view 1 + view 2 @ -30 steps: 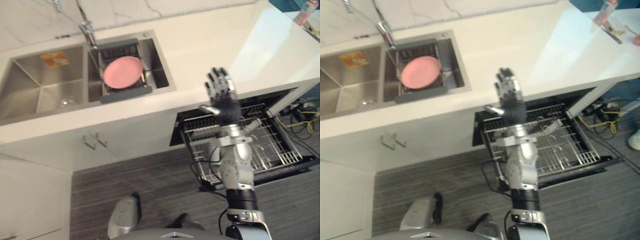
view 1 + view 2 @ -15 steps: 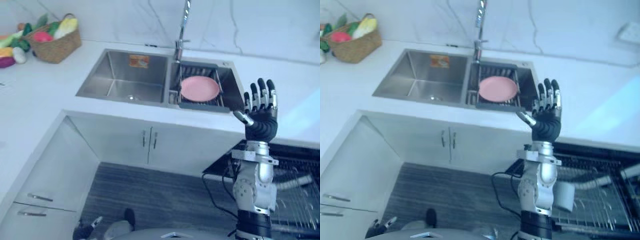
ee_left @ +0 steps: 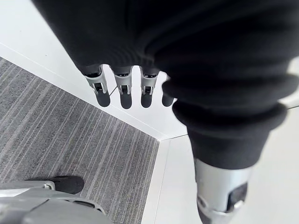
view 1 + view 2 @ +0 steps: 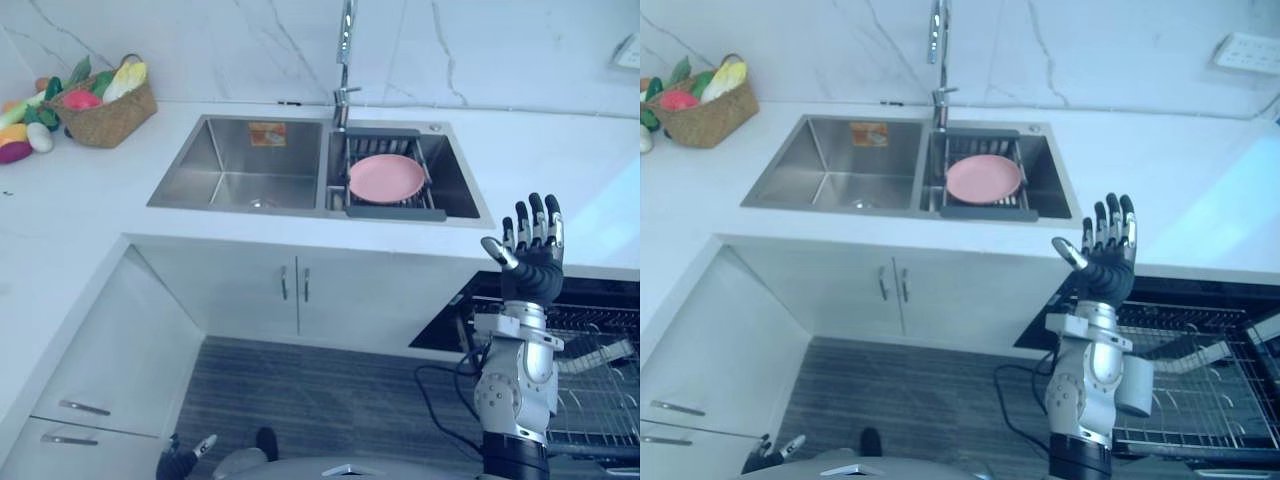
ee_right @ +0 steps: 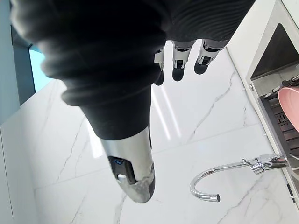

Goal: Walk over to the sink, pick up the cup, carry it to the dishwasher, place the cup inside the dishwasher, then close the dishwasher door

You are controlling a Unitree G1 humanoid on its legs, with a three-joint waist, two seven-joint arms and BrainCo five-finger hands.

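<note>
One stainless-steel sink (image 4: 185,172) with two rectangular bowls is set in a smooth white counter (image 4: 80,210) under a veined marble wall (image 4: 220,45). One chrome gooseneck faucet (image 4: 344,50) rises behind the divider between the bowls. In the sink's right bowl one round pink plate (image 4: 386,178) lies flat on one dark slotted drain tray (image 4: 385,213). On the floor of the left bowl sits a small round shape (image 4: 262,202); cup or drain, it cannot be told. Well to the left of the sink stands one woven basket (image 4: 108,112) of produce. Below the sink, two slim metal handles (image 4: 283,283) sit side by side on flat white cabinet doors. Below and to the right of the sink, the dishwasher (image 4: 1065,318) stands open with one wire rack (image 4: 1200,395) slid out. The right hand (image 4: 533,265) is raised in front of the counter edge, right of the sink, fingers straight and spread, holding nothing. The left hand (image 3: 122,88) hangs over grey striped flooring (image 3: 56,130), fingers straight, likewise empty.
</note>
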